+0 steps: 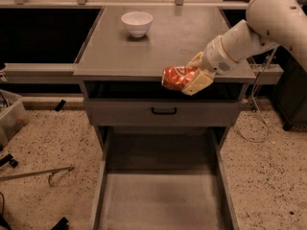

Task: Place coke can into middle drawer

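Observation:
The coke can [175, 77], red, dented and shiny, lies sideways in my gripper [191, 76]. The cream fingers [200, 83] are shut on its right end. The gripper holds the can at the front edge of the grey cabinet top [163, 42], just above the closed drawer front with the black handle [164, 111]. The white arm [249, 32] reaches in from the upper right. The middle drawer [163, 198] is pulled out below, wide and grey with a bare floor and low side walls. It lies well beneath the can.
A white bowl [137, 23] stands at the back left of the cabinet top. A clear bin [10, 116] and a metal rod [36, 174] lie on the speckled floor at the left. A cable [256, 114] hangs at the right.

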{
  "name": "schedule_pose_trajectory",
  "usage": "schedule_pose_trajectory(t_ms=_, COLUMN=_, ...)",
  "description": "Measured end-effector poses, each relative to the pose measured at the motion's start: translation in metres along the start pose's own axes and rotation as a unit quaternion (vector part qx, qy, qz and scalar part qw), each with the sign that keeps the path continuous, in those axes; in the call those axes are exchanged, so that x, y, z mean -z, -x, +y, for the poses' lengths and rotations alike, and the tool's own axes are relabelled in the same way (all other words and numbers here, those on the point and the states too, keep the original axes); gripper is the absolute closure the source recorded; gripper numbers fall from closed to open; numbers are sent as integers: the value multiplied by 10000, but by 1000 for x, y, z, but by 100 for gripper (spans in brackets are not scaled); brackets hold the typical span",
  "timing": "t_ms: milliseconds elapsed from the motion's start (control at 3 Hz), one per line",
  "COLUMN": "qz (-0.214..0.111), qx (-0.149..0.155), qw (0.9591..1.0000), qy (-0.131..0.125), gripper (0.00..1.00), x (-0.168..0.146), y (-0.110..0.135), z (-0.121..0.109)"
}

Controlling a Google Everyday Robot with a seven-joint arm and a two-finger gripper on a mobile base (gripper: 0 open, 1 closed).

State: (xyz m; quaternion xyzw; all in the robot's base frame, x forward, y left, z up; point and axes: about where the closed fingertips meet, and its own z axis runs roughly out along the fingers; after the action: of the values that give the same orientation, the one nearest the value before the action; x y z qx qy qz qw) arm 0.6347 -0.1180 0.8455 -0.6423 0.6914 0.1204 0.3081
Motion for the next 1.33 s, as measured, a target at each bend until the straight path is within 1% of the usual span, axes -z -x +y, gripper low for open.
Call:
schedule_pose_trajectory(t_ms=333, qz=0, qx=0, qw=10000, qy=0, gripper=100, x=0, y=0, z=0)
schedule_pose_trajectory(t_ms=667, qz=51, qx=-181, qw=9998, qy=116, gripper=100, x=10, y=-17, z=35)
schedule_pose_trajectory(t_ms=1000, qz=33, qx=-451, qw=9986, qy=273, gripper=100, x=26, y=-54, z=103)
schedule_pose_trajectory(t_ms=1333, qz=21, qx=-820, qw=9952, qy=526, gripper=100, x=31, y=-98, z=169)
